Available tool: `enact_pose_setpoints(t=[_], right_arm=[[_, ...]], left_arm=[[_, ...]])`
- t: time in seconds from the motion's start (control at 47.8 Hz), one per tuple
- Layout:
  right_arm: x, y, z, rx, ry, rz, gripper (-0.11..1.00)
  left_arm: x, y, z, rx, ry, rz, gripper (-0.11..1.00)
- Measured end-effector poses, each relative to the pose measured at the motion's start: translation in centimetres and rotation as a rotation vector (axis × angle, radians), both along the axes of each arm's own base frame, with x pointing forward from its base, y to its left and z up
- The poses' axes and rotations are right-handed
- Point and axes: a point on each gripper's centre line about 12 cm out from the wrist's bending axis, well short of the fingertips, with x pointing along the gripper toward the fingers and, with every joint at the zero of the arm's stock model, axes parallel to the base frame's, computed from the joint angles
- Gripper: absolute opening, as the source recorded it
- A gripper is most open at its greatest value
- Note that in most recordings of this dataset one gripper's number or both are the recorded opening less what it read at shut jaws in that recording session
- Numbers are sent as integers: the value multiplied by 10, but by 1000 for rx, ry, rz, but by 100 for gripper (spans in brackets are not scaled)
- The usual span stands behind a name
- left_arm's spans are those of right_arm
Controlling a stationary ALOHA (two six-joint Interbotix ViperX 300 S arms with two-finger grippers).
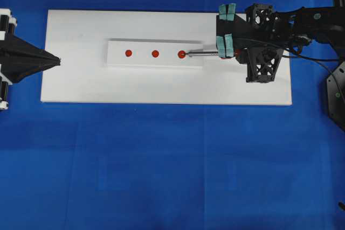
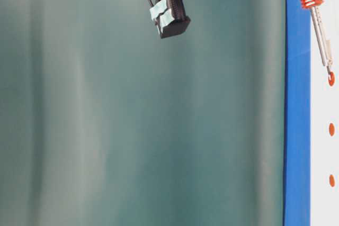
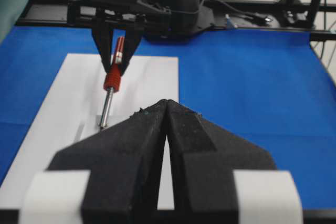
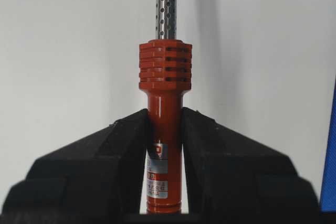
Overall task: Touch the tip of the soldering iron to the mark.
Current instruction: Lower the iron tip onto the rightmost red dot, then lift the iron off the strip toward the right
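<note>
The soldering iron (image 1: 202, 54) slopes down to the white block (image 1: 143, 44), its orange-red handle (image 4: 164, 103) clamped in my shut right gripper (image 4: 164, 116). The silver shaft points left and its tip meets the right end dot (image 1: 181, 54), the mark. The middle dot lies bare one dot-spacing further left. From table level the tip (image 2: 329, 72) comes down on the end dot, the mark. My left gripper (image 1: 56, 60) stays shut and empty at the board's left edge. Its closed fingertips (image 3: 166, 102) hide the dots in the left wrist view.
The block sits on a white board (image 1: 161, 87) laid on blue cloth (image 1: 161, 160). The left end dot (image 1: 128, 53) lies beyond the middle dot. The iron's black cord (image 1: 318, 60) trails off to the right by the right arm.
</note>
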Motion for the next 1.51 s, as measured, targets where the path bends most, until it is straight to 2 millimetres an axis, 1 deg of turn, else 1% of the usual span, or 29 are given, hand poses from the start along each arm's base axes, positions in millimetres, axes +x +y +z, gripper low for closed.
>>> enact_pose_setpoints(t=[1.067,1.13,1.235,1.507], right_arm=[[0,0,0,0,-2,0,6],[0,0,3,-2,-9,2,6],[1,0,17,-12,-44,2,6],[-5,2,72,-38,-144,0,6]], left_arm=[[0,0,0,0,0,0,0],[0,0,0,0,0,0,0],[0,0,0,0,0,0,0],[0,0,0,-1,0,0,0]])
